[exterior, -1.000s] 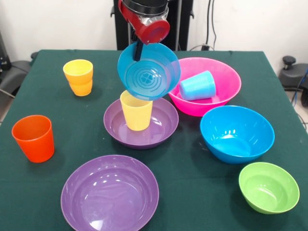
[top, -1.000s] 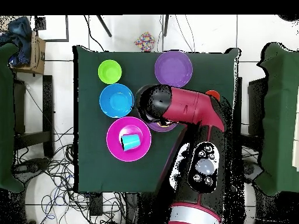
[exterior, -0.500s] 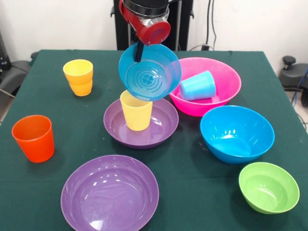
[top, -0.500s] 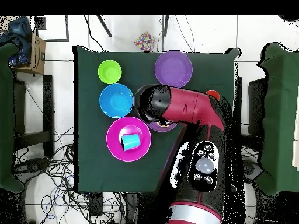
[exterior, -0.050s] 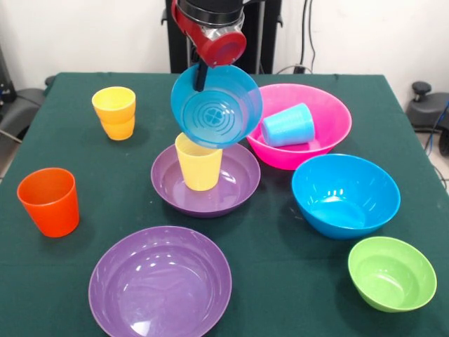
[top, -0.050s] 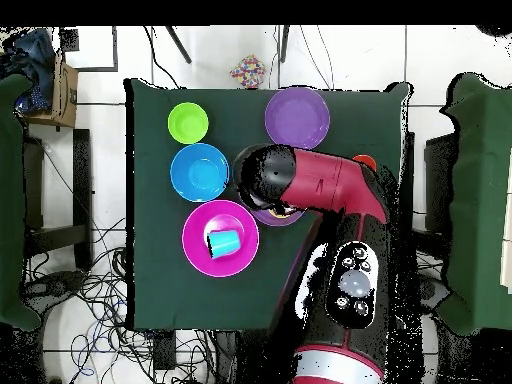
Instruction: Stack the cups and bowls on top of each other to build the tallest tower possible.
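Green cloth table (exterior, -0.050s: 295,281), everything placed relative to the far purple bowl (exterior, -0.050s: 235,184) mid-table. Far left and a bit nearer than it: orange cup (exterior, -0.050s: 49,201), smooth tapered plastic, upright, alone. Left and farther back: one amber cup with a stepped side, upright. Nearer than it, by the front edge: second purple bowl (exterior, -0.050s: 160,282), wide, shallow, glossy, bottom rim cut off by the frame. Inside the far purple bowl stands the pale yellow cup (exterior, -0.050s: 198,165), upright, faint ribbing hard to make out, its top rim hidden behind the small blue bowl (exterior, -0.050s: 216,105). That bowl hangs in the air directly above the cup, tipped on edge so its inside with molded concentric rings faces the camera; whether it touches the cup can't be told. Gripper (exterior, -0.050s: 202,72), dark, under a red round wrist, is clamped on the bowl's upper rim, one finger visible over the rim, the other hidden behind the bowl. Right and back: pink bowl (exterior, -0.050s: 330,133), big, deep, with a light blue cup (exterior, -0.050s: 288,125) lying on its side inside. Right of the landmark: big blue bowl (exterior, -0.050s: 345,195), glossy. Right and nearest: green bowl (exterior, -0.050s: 391,272), small. Overhead, the arm (top, -0.050s: 320,185) covers the far purple bowl, yellow cup, small blue bowl and amber cup; only a sliver of the orange cup shows.
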